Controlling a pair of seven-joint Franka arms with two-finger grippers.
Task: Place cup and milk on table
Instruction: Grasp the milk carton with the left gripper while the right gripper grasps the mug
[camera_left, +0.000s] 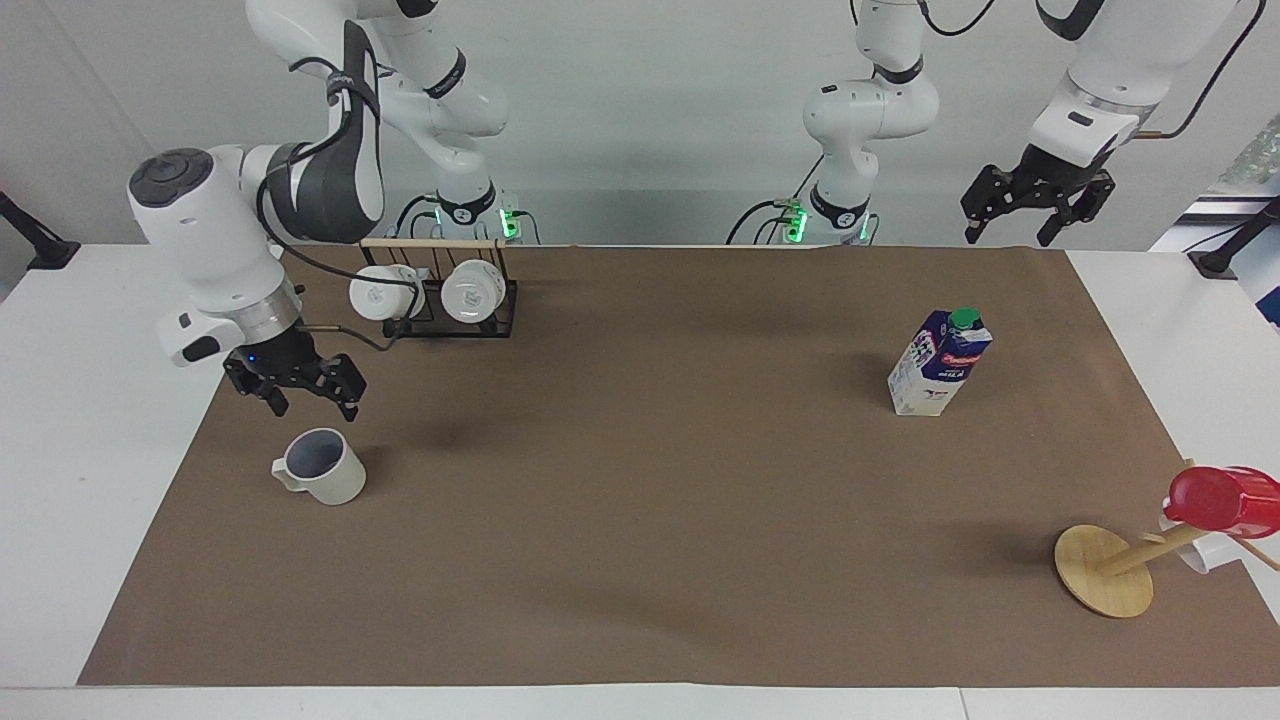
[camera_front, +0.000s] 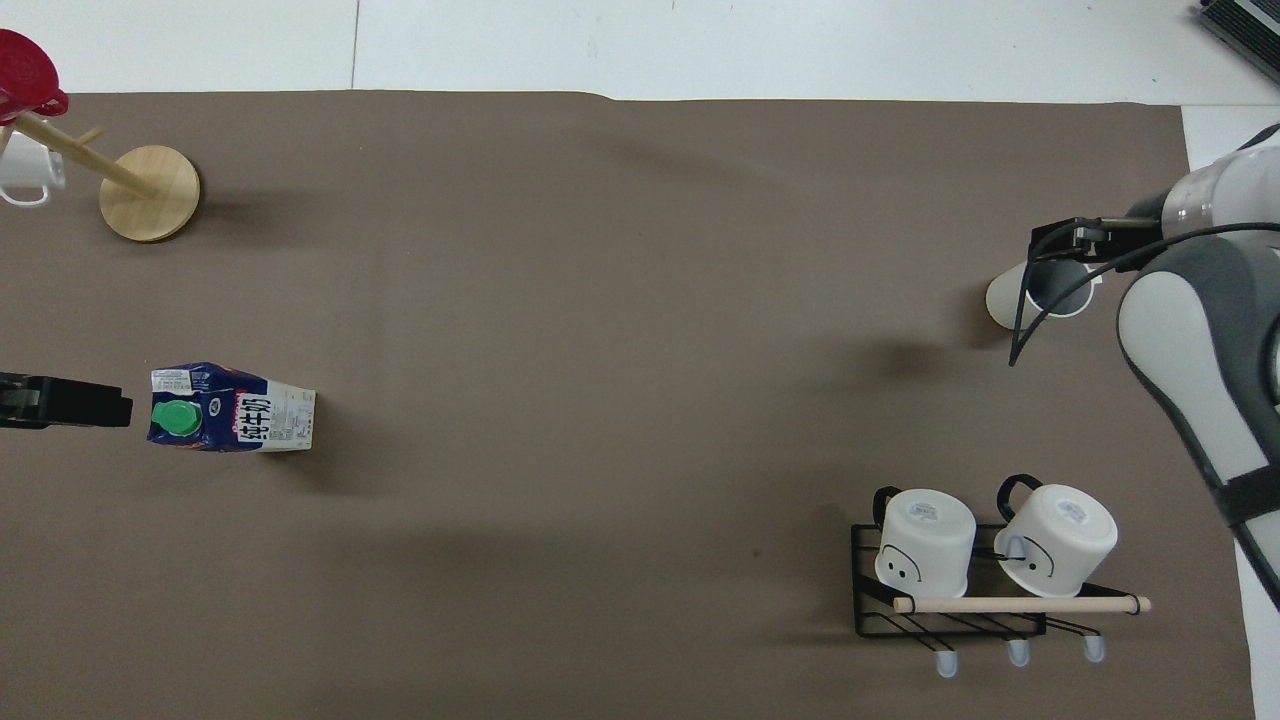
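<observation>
1. Black right gripper (camera_left: 296, 390) hangs spread open just above the matte off-white beige mug (camera_left: 322, 467).
2. Rigid and probably breakable, that mug stands upright on the brown paper sheet (camera_left: 640, 520); pinching its wall looks safest.
3. Left gripper (camera_left: 1035, 208) waits open; the blue-white carton (camera_left: 938, 363) stands untouched.

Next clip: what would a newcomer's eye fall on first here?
The right gripper, open, hangs just above the beige cup at the right arm's end of the table. The blue-and-white milk stands upright toward the left arm's end, with the left gripper open and waiting up by the table's edge.
</observation>
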